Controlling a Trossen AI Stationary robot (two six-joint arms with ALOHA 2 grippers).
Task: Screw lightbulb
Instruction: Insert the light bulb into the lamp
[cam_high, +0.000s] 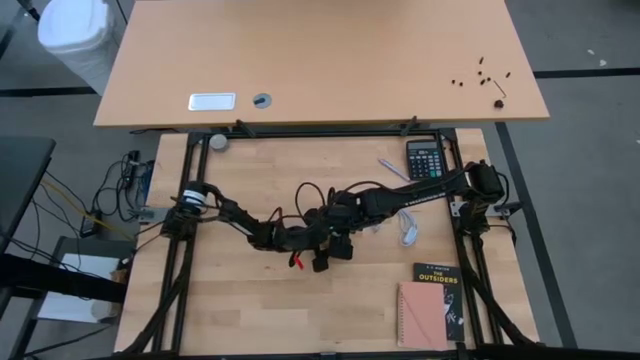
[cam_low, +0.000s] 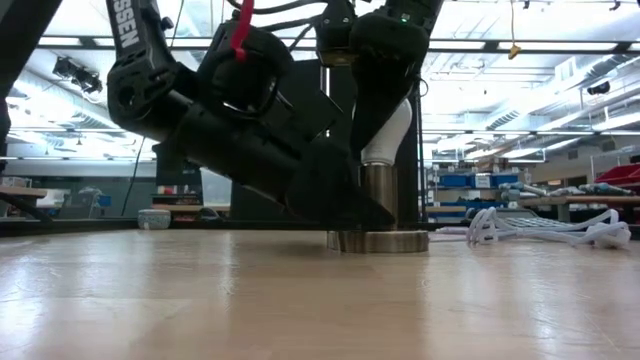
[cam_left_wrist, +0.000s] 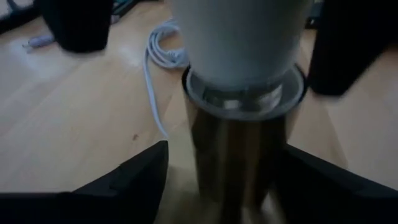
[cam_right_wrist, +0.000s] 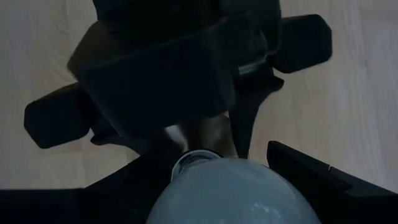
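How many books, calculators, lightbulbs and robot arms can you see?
Books: 2, the dark book and the pink book
Calculators: 1, the calculator
Lightbulbs: 1, the lightbulb
Robot arms: 2, the left arm and the right arm
Total: 6

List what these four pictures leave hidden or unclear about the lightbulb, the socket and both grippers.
- High view: lightbulb and socket hidden beneath the two arms meeting mid-table.
- Low view: the lightbulb shows only its neck; the right gripper covers its top.
- Left wrist view: the bulb's dome is cut off by the edge; the socket is blurred.
- Right wrist view: the left gripper is a dark mass hiding the socket.
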